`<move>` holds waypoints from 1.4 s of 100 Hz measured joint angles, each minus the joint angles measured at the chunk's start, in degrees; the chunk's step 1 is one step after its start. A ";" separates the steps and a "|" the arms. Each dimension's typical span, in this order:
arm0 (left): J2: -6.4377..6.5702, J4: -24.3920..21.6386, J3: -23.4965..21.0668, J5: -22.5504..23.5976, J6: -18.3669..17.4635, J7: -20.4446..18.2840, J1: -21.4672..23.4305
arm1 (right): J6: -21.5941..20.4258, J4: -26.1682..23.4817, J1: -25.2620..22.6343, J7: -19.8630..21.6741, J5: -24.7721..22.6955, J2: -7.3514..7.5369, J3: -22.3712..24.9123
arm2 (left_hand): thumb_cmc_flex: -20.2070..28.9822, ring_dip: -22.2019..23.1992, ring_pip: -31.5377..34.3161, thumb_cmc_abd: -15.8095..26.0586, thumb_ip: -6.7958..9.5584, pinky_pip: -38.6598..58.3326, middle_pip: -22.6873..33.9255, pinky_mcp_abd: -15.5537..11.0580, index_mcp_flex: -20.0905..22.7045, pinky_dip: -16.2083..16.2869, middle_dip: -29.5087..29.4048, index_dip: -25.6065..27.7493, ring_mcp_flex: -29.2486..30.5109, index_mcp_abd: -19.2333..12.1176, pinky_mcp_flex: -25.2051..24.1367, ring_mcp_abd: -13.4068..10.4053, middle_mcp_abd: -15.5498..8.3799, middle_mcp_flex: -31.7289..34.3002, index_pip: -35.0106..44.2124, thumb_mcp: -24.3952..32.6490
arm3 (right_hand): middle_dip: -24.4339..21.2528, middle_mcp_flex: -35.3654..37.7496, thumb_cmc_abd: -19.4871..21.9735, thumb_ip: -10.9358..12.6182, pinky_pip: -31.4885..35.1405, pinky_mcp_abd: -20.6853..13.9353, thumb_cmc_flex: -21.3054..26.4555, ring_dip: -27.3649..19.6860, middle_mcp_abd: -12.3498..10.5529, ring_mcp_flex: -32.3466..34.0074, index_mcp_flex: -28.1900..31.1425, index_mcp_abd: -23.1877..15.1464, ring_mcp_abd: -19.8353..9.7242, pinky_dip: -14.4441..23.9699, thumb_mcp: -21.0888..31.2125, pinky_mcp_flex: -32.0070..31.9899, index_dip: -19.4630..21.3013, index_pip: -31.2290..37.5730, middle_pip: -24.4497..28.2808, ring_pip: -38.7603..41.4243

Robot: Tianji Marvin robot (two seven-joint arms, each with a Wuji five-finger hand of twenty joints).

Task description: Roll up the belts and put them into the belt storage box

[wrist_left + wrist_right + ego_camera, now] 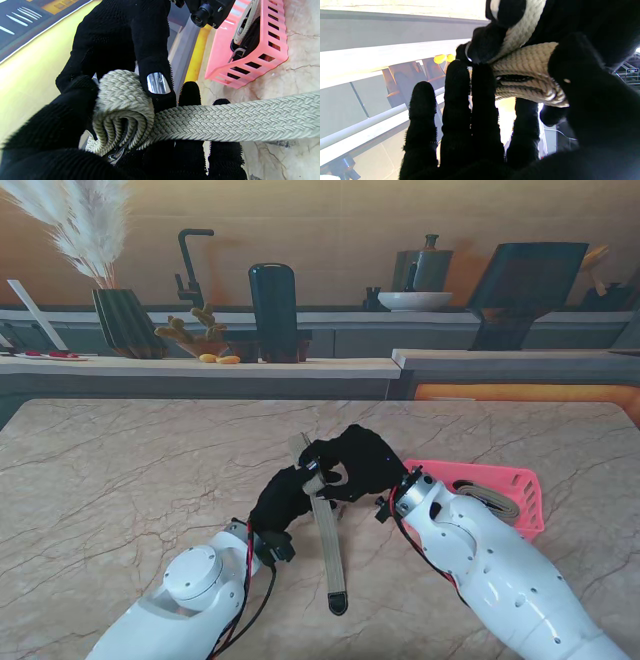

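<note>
A beige braided belt (328,545) is partly rolled. Its loose tail runs toward me over the marble table (120,480) and ends in a dark tip. The rolled end (120,112) is held up off the table between both black-gloved hands. My left hand (283,498) grips the coil from its side and the right hand (358,462) pinches it from the other side, thumb on the roll (527,72). The pink slotted belt storage box (500,485) stands to the right, behind the right forearm, with a rolled belt (246,32) inside it.
A counter runs along the far edge of the table, carrying a vase of pampas grass (125,320), a dark tall container (273,312), a bowl (414,300) and small ornaments.
</note>
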 measured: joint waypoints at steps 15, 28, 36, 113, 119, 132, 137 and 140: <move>0.11 -0.05 -0.35 0.90 -0.01 -0.55 -0.17 | -0.04 -0.61 -0.81 0.50 -0.39 0.05 1.03 | 6.80 2.54 1.19 -2.55 -0.85 1.37 -2.14 -1.26 -0.69 0.01 11.14 1.22 2.23 0.00 1.54 -0.88 -0.03 2.30 1.93 2.03 | -0.08 -2.61 -0.65 0.00 0.00 0.04 -0.55 0.00 -1.91 0.41 -0.03 -2.20 -0.05 0.00 0.00 -0.46 2.14 -2.85 -0.38 0.00; 0.31 -0.02 -0.52 0.98 -0.01 -2.25 -0.64 | -0.37 -3.01 -2.68 0.92 -2.24 0.39 3.07 | 13.70 7.47 0.68 -3.80 -1.00 2.18 -2.61 -1.80 -0.70 0.51 14.34 2.21 4.84 -0.85 2.98 -0.95 0.07 2.43 4.35 2.59 | 0.59 -5.36 -0.47 6.00 0.00 0.24 -3.87 0.00 -1.66 -0.47 -0.74 -2.36 -0.08 -0.01 0.67 -0.71 10.66 -6.06 -0.27 0.17; 0.34 -0.07 -0.52 1.11 0.02 -2.52 -0.90 | -0.67 -4.73 -3.99 1.20 -3.26 0.65 4.41 | 17.51 10.18 1.03 -3.92 -1.27 2.93 -1.52 -1.98 -0.49 0.84 14.35 2.80 5.19 -4.58 3.46 -0.96 0.07 2.34 6.36 2.59 | 0.19 -7.95 2.17 6.04 -0.31 0.24 -4.19 0.00 -0.91 -1.06 -1.41 -1.98 -0.08 -0.02 0.76 -1.33 13.28 -5.93 -0.81 0.45; 1.17 2.77 5.32 22.72 -6.07 0.84 -5.53 | 10.98 -14.79 -7.44 15.26 8.65 1.81 10.34 | 20.44 17.86 5.36 -5.12 -1.54 5.77 4.43 -1.24 0.88 1.15 21.06 9.20 4.77 -14.19 2.54 0.05 -1.35 2.20 14.58 2.55 | 2.74 -24.16 13.26 10.27 -2.08 -0.91 -9.72 1.15 9.61 -1.34 -5.69 16.10 0.27 -0.49 -14.77 6.31 16.54 -9.62 1.08 0.36; 1.22 2.94 5.46 23.24 -6.23 0.92 -5.68 | 11.63 -13.18 -6.33 15.82 11.32 1.65 9.11 | 20.44 17.86 5.36 -5.12 -1.54 5.77 4.44 -1.23 0.88 1.14 21.08 9.24 4.77 -14.22 2.53 0.05 -1.35 2.20 14.61 2.55 | 4.03 -20.19 13.09 9.70 -0.52 -1.51 -8.15 3.48 9.61 0.94 -0.77 16.23 0.06 -0.63 -14.91 7.98 17.51 -9.04 3.80 4.94; 1.29 3.33 5.51 23.61 -6.21 0.93 -5.82 | 11.70 -11.53 -5.38 21.27 18.41 1.15 8.32 | 20.72 17.86 5.37 -5.12 -1.54 5.77 4.46 -1.22 0.88 1.15 21.10 9.91 4.72 -14.22 2.33 0.32 -1.35 2.20 15.23 2.55 | 4.88 -13.67 12.88 9.47 1.99 -2.08 -7.67 6.09 7.95 4.96 4.73 14.76 -0.15 0.06 -8.31 9.86 19.05 -7.14 5.00 8.78; 1.35 3.45 5.51 23.57 -6.16 0.88 -5.81 | 11.71 -11.09 -5.11 21.71 20.24 1.10 7.81 | 21.00 17.86 5.37 -5.14 -1.57 5.77 4.49 -1.21 0.88 1.14 21.11 9.97 4.61 -14.61 2.33 0.67 -1.35 2.20 16.07 2.56 | 4.89 -10.85 10.81 7.10 2.53 -2.18 -6.37 6.69 6.66 6.05 4.82 14.79 -0.38 0.43 -6.32 10.83 15.32 -4.16 5.07 9.33; 1.38 3.51 5.52 23.56 -6.14 0.84 -5.79 | 11.71 -10.90 -5.00 21.87 20.89 1.05 7.64 | 21.02 17.86 5.36 -5.15 -1.59 5.77 4.49 -1.20 0.88 1.15 21.11 9.99 4.54 -14.75 2.32 0.74 -1.35 2.20 16.17 2.55 | 4.89 -9.11 10.07 5.32 3.08 -2.23 -5.46 7.04 5.99 7.69 4.84 14.79 -0.56 0.71 -5.58 11.35 11.74 -1.36 5.07 9.51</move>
